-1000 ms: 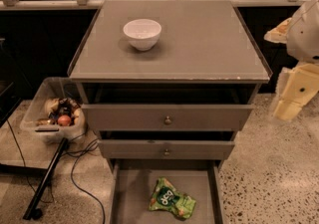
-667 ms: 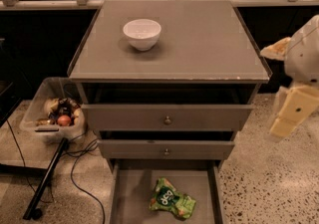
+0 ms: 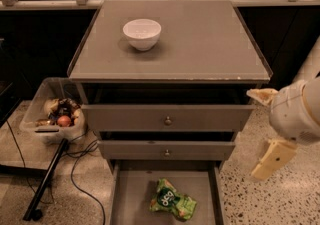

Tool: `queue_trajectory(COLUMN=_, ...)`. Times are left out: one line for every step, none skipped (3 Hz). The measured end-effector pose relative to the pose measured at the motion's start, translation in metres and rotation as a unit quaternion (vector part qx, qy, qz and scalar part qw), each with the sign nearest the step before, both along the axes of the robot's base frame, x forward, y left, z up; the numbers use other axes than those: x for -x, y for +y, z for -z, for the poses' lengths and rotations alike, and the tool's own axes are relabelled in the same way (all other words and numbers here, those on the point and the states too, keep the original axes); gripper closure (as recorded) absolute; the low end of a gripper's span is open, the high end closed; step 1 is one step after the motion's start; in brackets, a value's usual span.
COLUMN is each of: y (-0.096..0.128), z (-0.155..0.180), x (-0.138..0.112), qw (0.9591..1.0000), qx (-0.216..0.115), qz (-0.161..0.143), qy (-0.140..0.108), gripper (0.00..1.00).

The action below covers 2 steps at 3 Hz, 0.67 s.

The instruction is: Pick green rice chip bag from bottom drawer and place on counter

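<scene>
The gripper (image 3: 256, 134) hung right of the cabinet (image 3: 200, 119), its fingers (image 3: 272, 159) spread apart and empty, ready to reach. The green chip bag (image 3: 172, 202) lay down-left of them, exposed in the pulled-out bottom drawer (image 3: 130, 194).

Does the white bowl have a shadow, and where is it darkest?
Camera view: yes, the round white bowl casts a soft shadow on the grey-brown counter; darkest is behind the cabinet; the crinkled green rice chip bag lies dimmer in the grey bottom drawer; the cream gripper, right of the cabinet, looks bright.
</scene>
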<state>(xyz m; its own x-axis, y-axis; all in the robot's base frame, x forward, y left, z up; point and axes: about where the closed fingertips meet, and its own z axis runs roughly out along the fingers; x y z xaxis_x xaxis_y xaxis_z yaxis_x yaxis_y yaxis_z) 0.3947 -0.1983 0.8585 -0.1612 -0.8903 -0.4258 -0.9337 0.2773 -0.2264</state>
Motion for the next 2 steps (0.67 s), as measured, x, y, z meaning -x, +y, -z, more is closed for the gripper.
queue_trajectory(y=0.0048, z=0.0507, x=0.0007, qw=0.9999, qx=0.000, qz=0.012, qy=-0.010, gripper=0.00)
queue_trajectory(y=0.0038, z=0.0541, x=-0.0081, qw=0.9993, qx=0.000, qz=0.023, qy=-0.030, gripper=0.00)
